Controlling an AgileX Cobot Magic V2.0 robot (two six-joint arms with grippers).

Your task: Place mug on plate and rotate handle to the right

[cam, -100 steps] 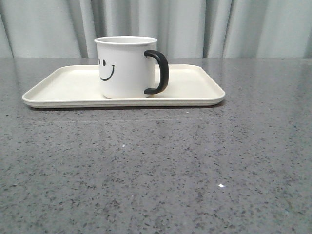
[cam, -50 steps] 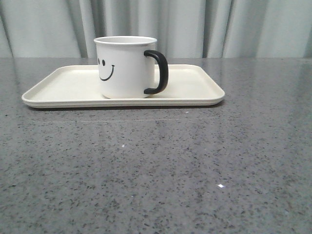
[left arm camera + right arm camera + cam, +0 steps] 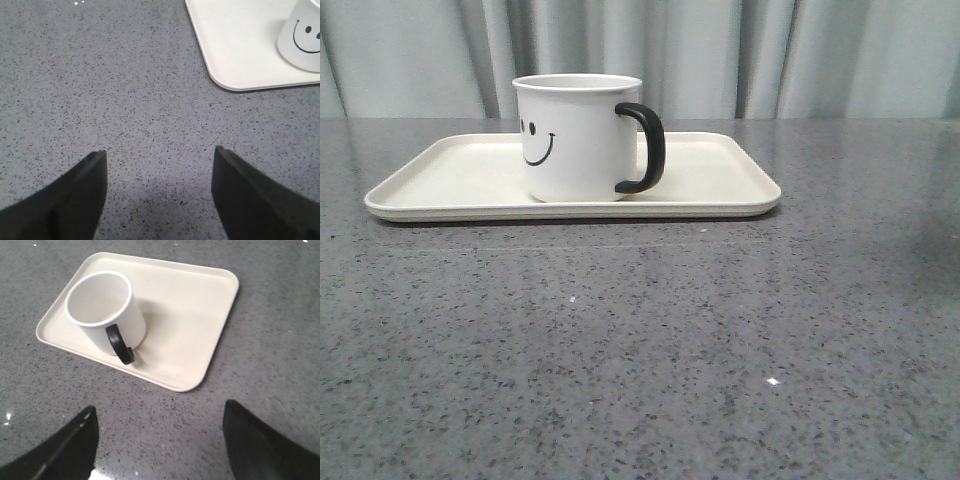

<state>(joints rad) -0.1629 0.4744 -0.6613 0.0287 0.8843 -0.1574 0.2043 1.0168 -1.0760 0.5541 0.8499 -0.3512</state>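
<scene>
The white mug point(image 3: 578, 138) with a black smiley face stands upright on the cream plate point(image 3: 450, 185) in the front view. Its black handle point(image 3: 645, 148) points right. In the right wrist view the mug point(image 3: 107, 315), its handle point(image 3: 120, 346) and the plate point(image 3: 190, 315) lie beyond my right gripper point(image 3: 159, 412), which is open, empty and apart from them over bare table. My left gripper point(image 3: 160, 157) is open and empty over bare table; the plate's corner point(image 3: 235, 50) and the mug point(image 3: 302, 37) show off to one side. Neither gripper shows in the front view.
The grey speckled table top point(image 3: 640, 350) stretches in front of the plate. A pale curtain point(image 3: 720, 50) hangs behind the table's far edge.
</scene>
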